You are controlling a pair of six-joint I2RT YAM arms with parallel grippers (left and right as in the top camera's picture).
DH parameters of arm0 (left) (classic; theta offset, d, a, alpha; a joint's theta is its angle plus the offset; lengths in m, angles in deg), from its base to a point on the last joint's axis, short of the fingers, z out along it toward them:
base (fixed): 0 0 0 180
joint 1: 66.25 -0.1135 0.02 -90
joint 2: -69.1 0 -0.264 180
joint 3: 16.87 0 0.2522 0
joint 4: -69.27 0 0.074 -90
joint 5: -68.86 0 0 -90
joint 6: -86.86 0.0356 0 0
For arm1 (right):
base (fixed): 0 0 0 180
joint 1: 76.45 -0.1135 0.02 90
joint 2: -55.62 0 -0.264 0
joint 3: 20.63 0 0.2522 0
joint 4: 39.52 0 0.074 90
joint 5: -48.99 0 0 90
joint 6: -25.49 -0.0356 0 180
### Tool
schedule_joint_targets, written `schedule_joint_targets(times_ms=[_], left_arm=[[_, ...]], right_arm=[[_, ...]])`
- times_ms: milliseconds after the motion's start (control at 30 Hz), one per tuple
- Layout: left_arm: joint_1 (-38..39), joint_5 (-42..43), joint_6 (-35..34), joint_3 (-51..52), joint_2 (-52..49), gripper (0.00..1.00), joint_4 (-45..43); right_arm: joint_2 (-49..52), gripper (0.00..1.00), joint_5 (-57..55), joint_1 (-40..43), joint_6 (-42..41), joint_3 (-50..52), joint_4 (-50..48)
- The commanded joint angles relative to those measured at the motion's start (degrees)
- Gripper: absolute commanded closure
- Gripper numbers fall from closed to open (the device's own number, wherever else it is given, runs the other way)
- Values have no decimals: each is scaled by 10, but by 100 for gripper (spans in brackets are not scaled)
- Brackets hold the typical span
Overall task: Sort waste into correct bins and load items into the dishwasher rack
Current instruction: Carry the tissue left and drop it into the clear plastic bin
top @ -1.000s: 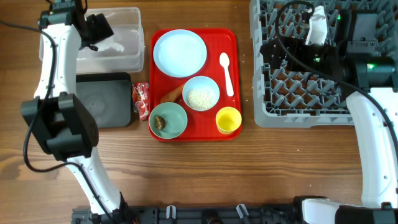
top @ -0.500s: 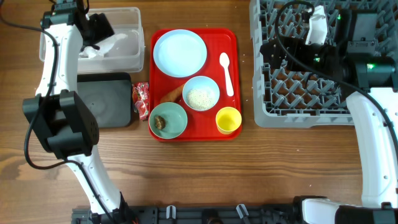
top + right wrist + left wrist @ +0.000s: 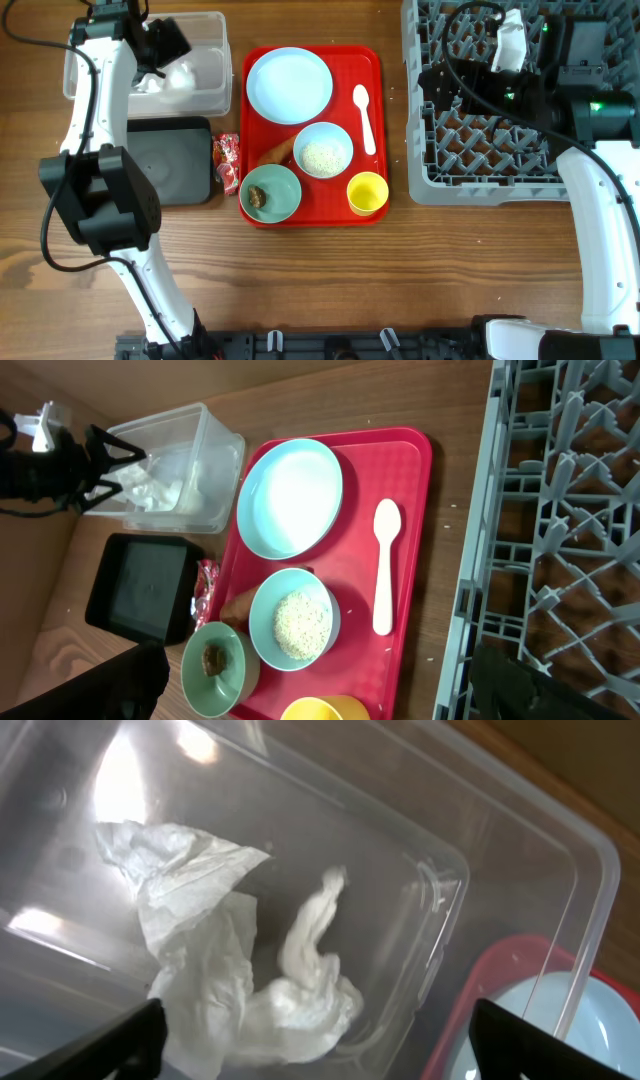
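Observation:
My left gripper is open above the clear tub. The crumpled white napkin lies loose inside it. The black tray sits in front of the tub, with the red wrapper beside it. On the red serving tray are the plate, spoon, a bowl of rice, the carrot, a bowl with the brown lump and the yellow cup. My right gripper is open and empty over the grey rack.
The right wrist view shows the rack's pegs at right and the red tray with the plate and spoon at left. Bare wooden table lies in front of the trays.
My left gripper has shifted slightly right over the tub, and the napkin now sits bunched slightly further right in it. The right arm has not moved.

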Motion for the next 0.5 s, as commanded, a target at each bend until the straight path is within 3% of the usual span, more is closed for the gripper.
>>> schedule_joint_targets(times_ms=[0, 33, 67, 300, 467], left_arm=[[2, 95, 61, 1, -1, 0, 16], [2, 160, 132, 1, -1, 0, 26], [2, 178, 155, 1, -1, 0, 33], [2, 193, 207, 1, 0, 0, 42], [4, 228, 208, 1, 15, 0, 70]], right_arm=[[3, 0, -6, 2, 12, -12, -1], [3, 0, -8, 2, 12, -12, 0], [3, 0, -8, 2, 12, -12, -1], [3, 0, -12, 2, 12, -12, -1], [3, 0, -12, 2, 12, -12, -1]])
